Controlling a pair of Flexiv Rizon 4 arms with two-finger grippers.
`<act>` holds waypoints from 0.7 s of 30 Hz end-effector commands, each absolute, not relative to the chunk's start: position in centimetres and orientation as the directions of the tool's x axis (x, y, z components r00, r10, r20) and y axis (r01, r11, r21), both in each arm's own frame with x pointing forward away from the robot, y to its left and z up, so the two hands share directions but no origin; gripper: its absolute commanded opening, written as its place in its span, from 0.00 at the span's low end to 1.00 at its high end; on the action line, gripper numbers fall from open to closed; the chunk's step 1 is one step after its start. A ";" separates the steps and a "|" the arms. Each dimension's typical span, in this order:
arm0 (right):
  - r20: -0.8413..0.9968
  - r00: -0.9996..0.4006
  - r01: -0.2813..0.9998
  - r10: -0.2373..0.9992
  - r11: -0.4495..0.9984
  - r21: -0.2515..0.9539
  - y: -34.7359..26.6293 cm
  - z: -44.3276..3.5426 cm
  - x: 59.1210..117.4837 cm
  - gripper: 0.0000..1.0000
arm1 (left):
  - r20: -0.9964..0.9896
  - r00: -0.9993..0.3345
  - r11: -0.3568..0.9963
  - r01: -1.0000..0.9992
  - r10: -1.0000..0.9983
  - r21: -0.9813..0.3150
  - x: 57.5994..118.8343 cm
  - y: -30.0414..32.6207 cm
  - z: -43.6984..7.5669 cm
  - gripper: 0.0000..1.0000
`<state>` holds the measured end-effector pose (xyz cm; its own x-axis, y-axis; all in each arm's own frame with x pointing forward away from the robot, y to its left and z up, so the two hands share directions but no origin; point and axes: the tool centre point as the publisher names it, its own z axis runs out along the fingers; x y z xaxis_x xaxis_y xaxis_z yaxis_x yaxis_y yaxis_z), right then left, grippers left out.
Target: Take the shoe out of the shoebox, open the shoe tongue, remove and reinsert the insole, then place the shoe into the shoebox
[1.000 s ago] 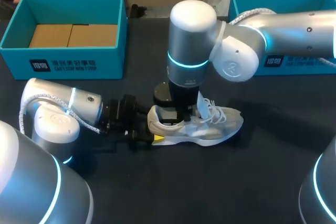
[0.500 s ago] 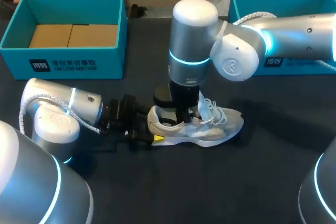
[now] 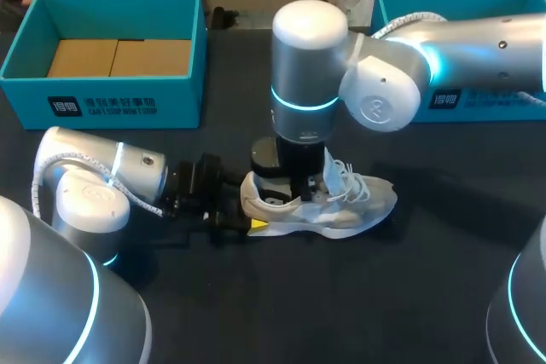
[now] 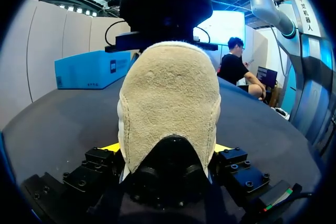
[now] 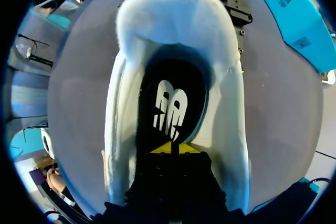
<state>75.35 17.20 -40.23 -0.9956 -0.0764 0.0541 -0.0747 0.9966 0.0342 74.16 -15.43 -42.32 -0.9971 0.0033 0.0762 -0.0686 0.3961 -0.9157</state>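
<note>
While beneath right arm [image 3: 309,66], shoe [image 3: 363,204], shoebox [image 3: 102,101] behind.

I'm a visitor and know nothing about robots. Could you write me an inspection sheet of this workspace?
Surface: dark table.
Job's things: white shoe upright mid-table; dark insole inside it; open teal shoebox far left, second teal box far right.
Clutter: nothing seen.
Grippers: left gripper shut on the shoe's heel; right gripper shut, tips inside the shoe over the insole.
Cables: white cable looped on left arm; another on right arm.
Surroundings: people nearby; white bag behind the table.
</note>
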 end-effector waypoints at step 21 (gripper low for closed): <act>-0.025 -0.995 -0.102 -0.101 0.992 0.073 12.8 -35.7 75.7 0.00 | 0.076 -0.997 0.399 -0.069 0.003 -0.915 74.1 -15.5 -42.4 0.00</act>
